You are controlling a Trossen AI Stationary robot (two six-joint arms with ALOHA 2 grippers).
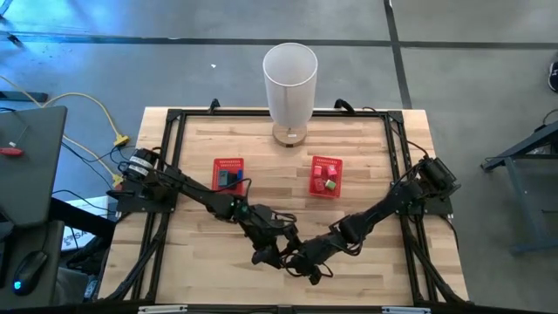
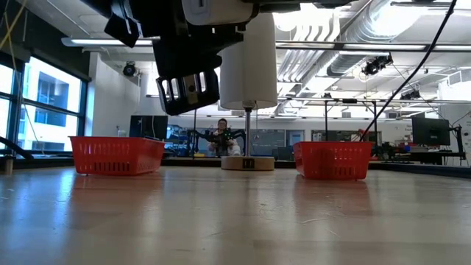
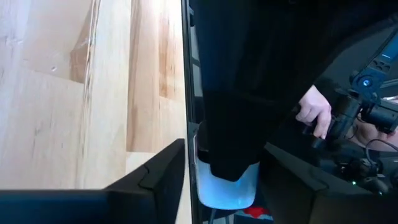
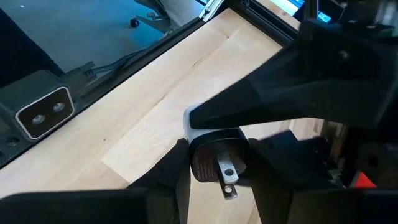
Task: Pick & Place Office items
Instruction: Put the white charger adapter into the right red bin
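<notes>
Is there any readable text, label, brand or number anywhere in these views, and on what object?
None can be read.
The white plug adapter between the right gripper fingers carries a dark patch of print, too blurred to read.
The base of the tall white cylinder has a small dark mark, too small to read.
The red baskets show no lettering.

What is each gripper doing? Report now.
Left gripper: cannot be told.
Right gripper: closed on a small white-and-black plug.
</notes>
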